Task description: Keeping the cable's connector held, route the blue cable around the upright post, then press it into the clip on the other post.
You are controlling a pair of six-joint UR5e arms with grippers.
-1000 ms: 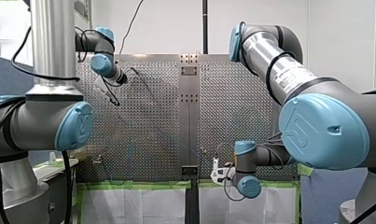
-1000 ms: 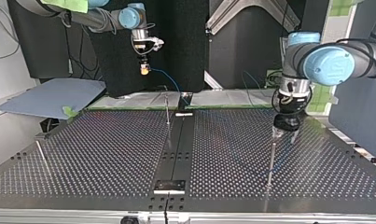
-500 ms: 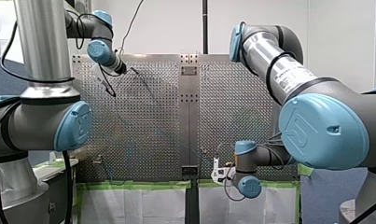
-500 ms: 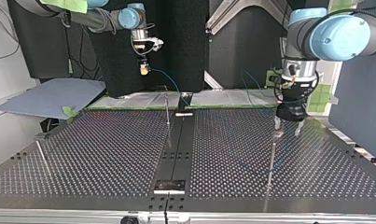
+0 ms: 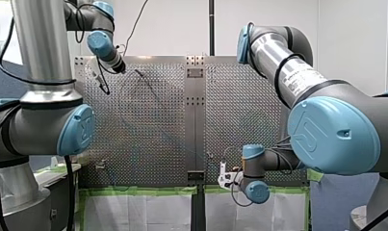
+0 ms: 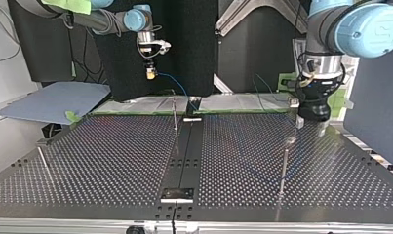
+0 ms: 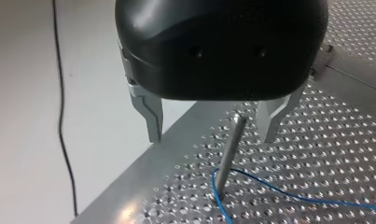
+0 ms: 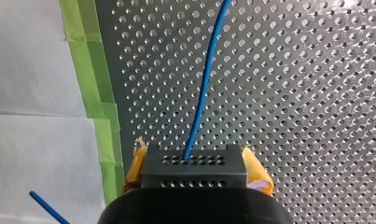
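My right pincer [image 8: 195, 163], fitted with yellow pads [image 8: 135, 164], is clamped on a dark grey perforated block connector [image 8: 194, 178]. A thin blue cable [image 8: 204, 91] leaves the front of the connector and runs out over the perforated metal worktop [image 8: 316, 93], beside a strip of green tape [image 8: 96, 93]. In the top view this pincer hangs in the air beyond the worktop's far edge.

My left pincer [image 7: 211, 133], black with two bare metal fingers [image 7: 149, 116], is spread wide and holds nothing. It hangs just above the top of a slim upright metal post [image 7: 228, 156], without touching it. The blue cable curves round the foot of that post. A second thin post [image 6: 174, 114] stands at the worktop's middle strip. Its clip is too small to make out.
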